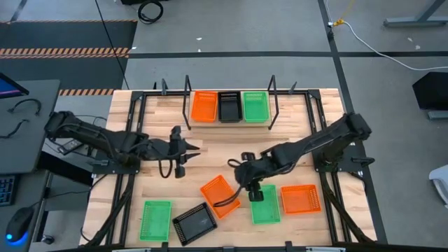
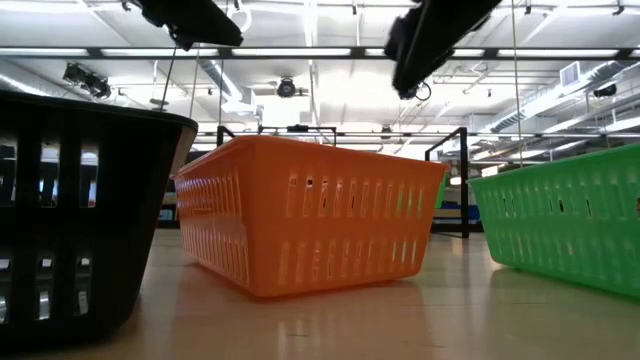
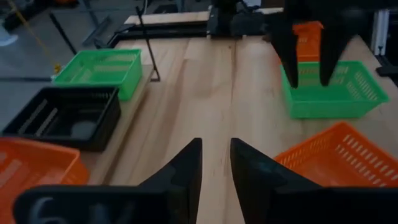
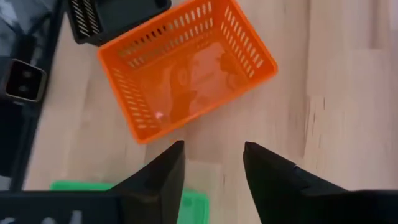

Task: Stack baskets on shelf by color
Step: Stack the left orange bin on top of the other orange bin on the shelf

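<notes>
We see the right end effector (image 1: 256, 192), fingers spread and empty, over the green basket (image 1: 266, 208) at 5 o'clock on the table (image 1: 210, 157), well clear of its rim; left end effector (image 1: 183, 158) waits, slightly parted.

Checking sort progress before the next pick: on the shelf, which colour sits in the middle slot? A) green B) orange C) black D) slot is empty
C: in the high view the shelf holds three baskets in a row, with the black basket between the orange basket and the green basket.
</notes>
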{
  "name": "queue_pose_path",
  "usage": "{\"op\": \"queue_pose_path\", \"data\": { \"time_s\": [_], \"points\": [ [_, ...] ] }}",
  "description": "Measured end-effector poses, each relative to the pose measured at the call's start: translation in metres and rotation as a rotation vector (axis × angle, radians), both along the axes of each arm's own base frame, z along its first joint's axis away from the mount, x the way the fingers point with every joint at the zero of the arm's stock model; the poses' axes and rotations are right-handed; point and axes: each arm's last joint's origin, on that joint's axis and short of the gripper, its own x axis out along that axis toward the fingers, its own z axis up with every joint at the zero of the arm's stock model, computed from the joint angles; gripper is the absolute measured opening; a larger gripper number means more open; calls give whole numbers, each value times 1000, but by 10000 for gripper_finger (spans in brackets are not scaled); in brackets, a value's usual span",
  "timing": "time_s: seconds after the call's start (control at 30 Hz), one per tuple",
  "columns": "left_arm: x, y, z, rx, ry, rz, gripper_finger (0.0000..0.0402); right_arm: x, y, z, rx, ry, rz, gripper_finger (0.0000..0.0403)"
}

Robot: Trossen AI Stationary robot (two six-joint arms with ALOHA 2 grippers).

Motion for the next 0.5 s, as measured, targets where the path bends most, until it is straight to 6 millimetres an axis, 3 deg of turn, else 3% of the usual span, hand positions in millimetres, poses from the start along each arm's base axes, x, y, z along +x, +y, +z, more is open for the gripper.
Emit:
{"op": "queue_pose_path", "data": {
  "time_s": [0.27,0.5],
  "points": [
    [-6,-15,-2,-73,-9,38,89,32,37,-10,-68,-11,176,203],
    [-14,-22,-8,-86,14,133,85,40,72,-17,-110,19,251,200]
  ]
}}
